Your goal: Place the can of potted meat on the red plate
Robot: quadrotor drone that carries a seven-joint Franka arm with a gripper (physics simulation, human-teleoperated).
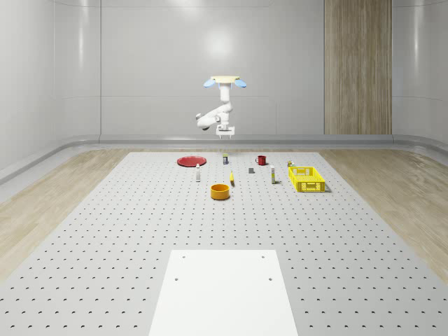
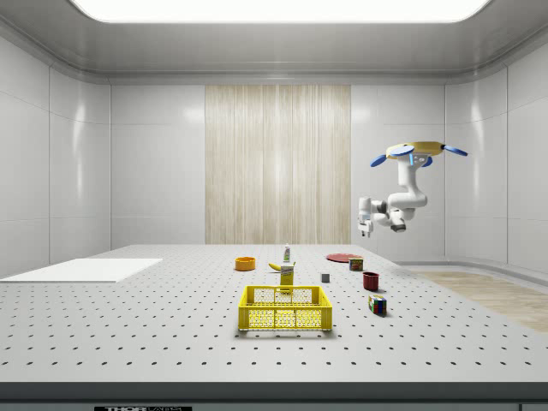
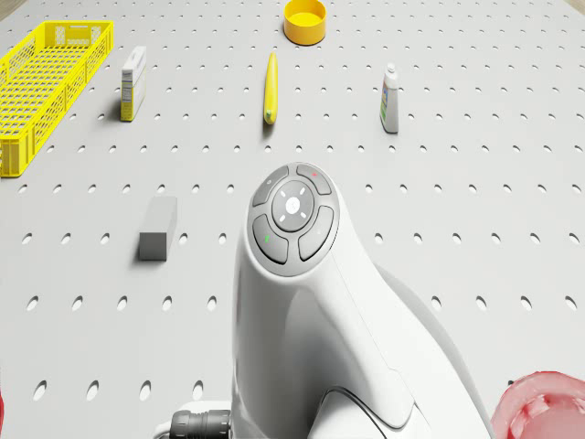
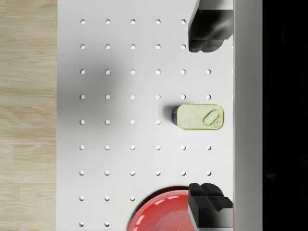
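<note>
The drone [image 1: 225, 81] is held hovering over the perforated grey counter [image 1: 140, 231], its hand [image 4: 208, 118] spread wide above the small yellow-lidded potted meat can [image 4: 198, 117], beside the round red plate [image 4: 161, 211].

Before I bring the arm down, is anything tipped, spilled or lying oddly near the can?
Nothing stands out. The pale-lidded can of potted meat stands upright on the perforated table, apart from the red plate, with the open gripper overhead.

Grey perforated table carries a flat red plate [image 1: 190, 162], yellow-lidded meat can [image 4: 199, 117], orange bowl [image 1: 220, 191], yellow mesh crate [image 1: 306, 178] and red mug [image 1: 261, 160].
</note>
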